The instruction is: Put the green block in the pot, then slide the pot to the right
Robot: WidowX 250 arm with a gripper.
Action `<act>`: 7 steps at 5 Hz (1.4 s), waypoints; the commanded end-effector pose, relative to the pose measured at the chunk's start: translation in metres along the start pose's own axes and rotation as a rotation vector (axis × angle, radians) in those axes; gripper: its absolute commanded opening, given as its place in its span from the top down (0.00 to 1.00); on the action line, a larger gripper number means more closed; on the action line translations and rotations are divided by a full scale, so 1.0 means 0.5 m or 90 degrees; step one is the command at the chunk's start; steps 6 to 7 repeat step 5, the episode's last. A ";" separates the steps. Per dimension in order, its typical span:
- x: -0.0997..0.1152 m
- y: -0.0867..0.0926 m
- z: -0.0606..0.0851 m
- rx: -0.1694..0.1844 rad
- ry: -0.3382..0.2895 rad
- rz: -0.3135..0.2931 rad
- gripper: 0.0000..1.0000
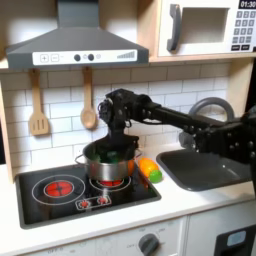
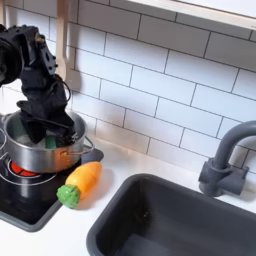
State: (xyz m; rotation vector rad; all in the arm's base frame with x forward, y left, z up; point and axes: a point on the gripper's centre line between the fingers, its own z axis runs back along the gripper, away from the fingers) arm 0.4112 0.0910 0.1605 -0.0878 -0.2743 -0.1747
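The shiny steel pot stands on the right burner of the toy stove, close to the toy carrot. My black gripper reaches down into the pot from above, and the rim hides its fingertips, so the jaws cannot be read. Bits of bright green, the green block, show inside the pot beside the gripper in the first exterior view. A small green patch on the pot wall in the second exterior view may be a reflection.
An orange-and-green toy carrot lies just right of the pot at the stove's edge. Further right are the dark sink and faucet. Two wooden utensils hang on the tiled wall.
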 end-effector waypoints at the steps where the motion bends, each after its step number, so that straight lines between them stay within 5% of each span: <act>1: -0.004 -0.020 0.001 -0.004 0.002 -0.006 0.00; 7: 0.002 -0.044 -0.005 0.006 0.006 -0.014 0.00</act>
